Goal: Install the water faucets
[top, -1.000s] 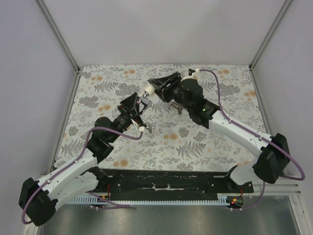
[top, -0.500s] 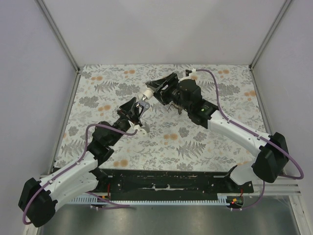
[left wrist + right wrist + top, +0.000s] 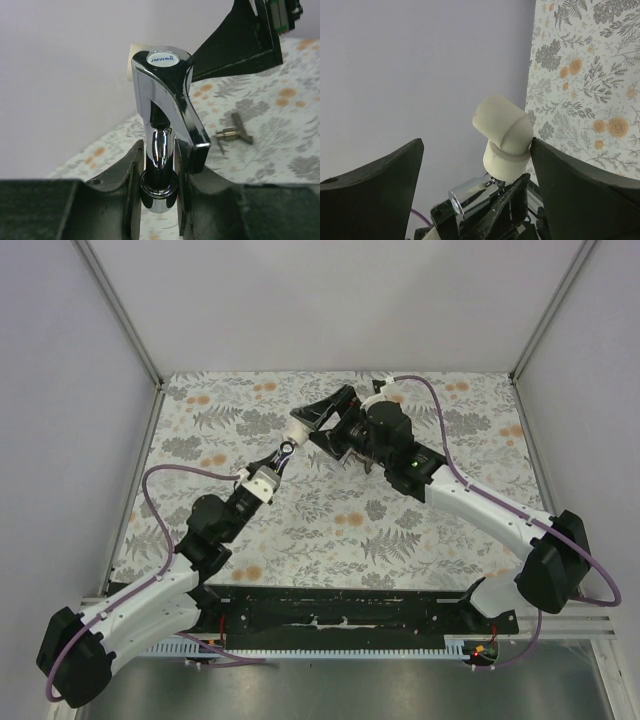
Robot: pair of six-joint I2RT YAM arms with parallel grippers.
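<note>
Left pincer (image 3: 159, 192) clamps faucet (image 3: 162, 100); right pincer (image 3: 476, 150) gapes around white elbow (image 3: 502, 132)

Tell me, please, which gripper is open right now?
The right gripper: it stands wide open around the white elbow, while the left gripper is clamped shut on the faucet.
</note>
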